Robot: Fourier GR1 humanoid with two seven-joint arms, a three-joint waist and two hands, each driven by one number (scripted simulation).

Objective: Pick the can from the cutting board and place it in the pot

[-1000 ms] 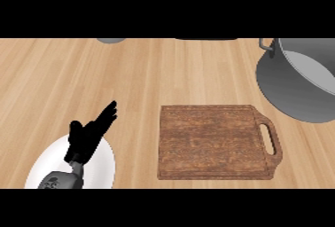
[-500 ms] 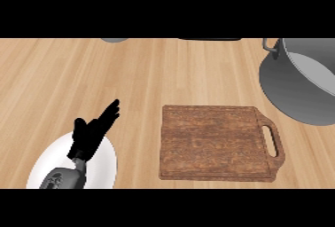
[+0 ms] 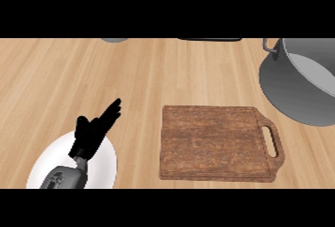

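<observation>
Left hand: matte black hand (image 3: 91,133) with slim, tapering fingers and a thumb
Left forearm: rounded grey forearm (image 3: 64,178), darker markings on its shell, narrow wrist link

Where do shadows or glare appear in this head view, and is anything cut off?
Head view: even light, no glare; the pot is cut by the right edge; the left hand overlaps the white plate; the cutting board shows no can.
</observation>
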